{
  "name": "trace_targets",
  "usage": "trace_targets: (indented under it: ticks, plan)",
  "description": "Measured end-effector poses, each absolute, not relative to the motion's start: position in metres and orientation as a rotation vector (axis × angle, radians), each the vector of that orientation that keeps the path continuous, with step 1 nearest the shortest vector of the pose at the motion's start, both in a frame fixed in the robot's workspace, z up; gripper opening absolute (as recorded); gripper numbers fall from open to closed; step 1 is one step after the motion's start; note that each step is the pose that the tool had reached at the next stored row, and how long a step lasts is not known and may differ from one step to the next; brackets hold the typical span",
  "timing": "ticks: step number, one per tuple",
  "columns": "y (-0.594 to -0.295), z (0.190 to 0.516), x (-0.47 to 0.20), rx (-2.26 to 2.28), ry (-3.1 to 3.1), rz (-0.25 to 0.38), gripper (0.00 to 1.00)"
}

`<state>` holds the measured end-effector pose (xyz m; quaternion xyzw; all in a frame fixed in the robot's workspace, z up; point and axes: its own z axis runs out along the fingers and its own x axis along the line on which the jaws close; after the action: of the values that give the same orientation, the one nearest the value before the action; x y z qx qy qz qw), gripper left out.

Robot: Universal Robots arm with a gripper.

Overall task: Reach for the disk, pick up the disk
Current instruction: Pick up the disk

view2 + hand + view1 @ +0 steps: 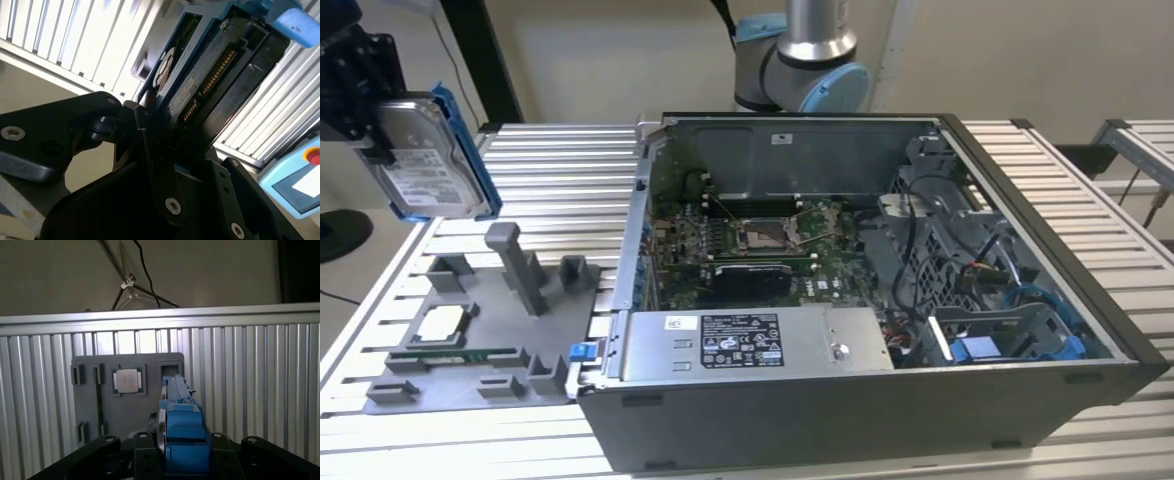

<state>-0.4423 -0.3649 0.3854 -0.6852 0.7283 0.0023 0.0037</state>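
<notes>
Black gripper (pixel 175 462) is clamping the book-sized silver-grey metal disk in its bright blue plastic bracket (pixel 182 432), with the fingers (pixel 150 145) narrowed onto the drive's faces. In the upper left of the exterior view, the disk is hanging upright, well clear of the grey plastic fixture tray (pixel 130 410) and the small square silver chip (pixel 126 381) on it. The pickup is looking done. My judgement is that the heavy drive is calling for a firm, square clamp, as any slack is risking tilt or slip.
</notes>
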Motion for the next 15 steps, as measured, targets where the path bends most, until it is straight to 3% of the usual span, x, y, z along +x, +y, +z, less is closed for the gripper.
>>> trace_targets:
  ticks: [15]
  plan:
    - [-0.365, 0.402, -0.442, -2.148, 2.283, 0.007, 0.0]
